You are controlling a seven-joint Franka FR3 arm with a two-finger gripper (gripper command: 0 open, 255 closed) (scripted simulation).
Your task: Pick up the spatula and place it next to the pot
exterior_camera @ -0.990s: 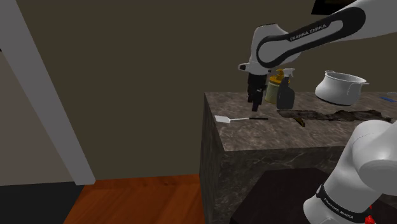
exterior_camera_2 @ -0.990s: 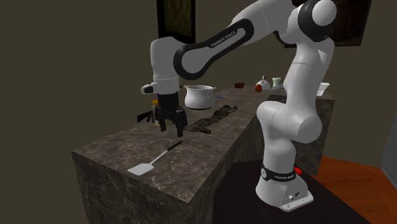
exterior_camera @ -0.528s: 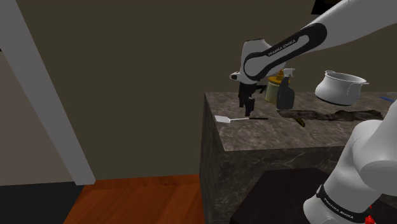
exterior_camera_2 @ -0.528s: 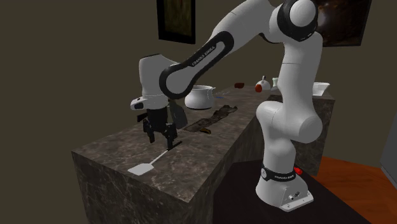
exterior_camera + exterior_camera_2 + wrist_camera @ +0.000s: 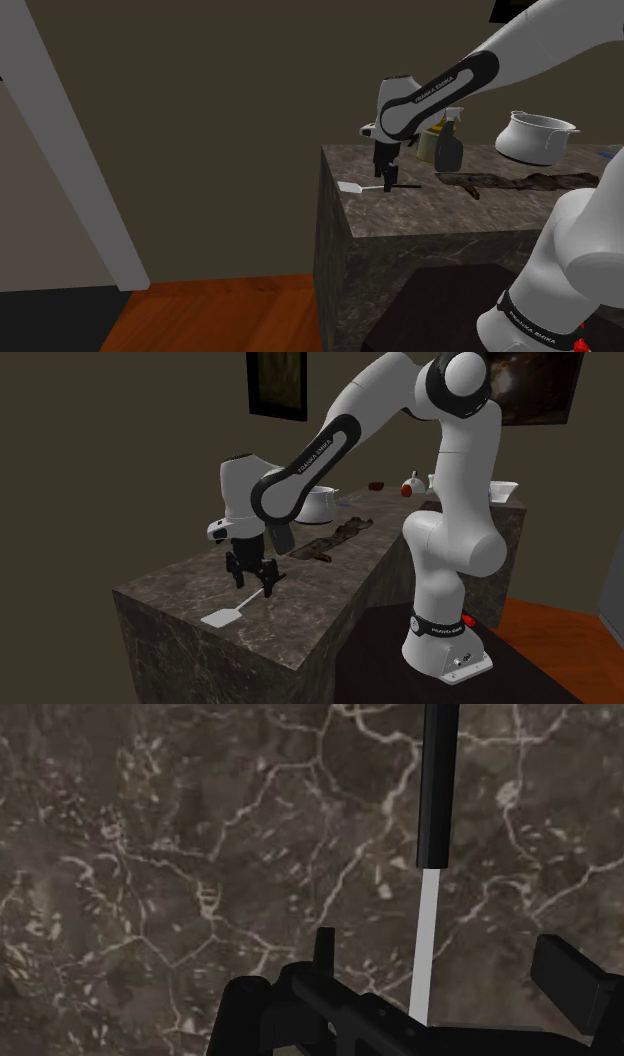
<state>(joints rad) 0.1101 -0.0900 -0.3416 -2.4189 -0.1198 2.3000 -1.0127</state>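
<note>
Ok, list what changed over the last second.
The tool moved down and toward the shoulder view's left, from near the spray bottle to straddle the handle of the spatula, open, gripping nothing. The spatula, pot and spray bottle stayed put.

We see a dim room with plain olive-brown walls [image 5: 220, 120]. The surface [image 5: 450, 210] is a block of dark stone with pale veins, its sides of the same stone, standing on a reddish wooden floor [image 5: 230, 315]. At the shoulder view's left a grey post [image 5: 92, 180] slants upward, with a paler wall [image 5: 30, 220] behind it. In the second exterior view a dark picture [image 5: 277, 382] hangs beyond the surface, and a second picture [image 5: 540, 387] hangs at the upper right
</note>
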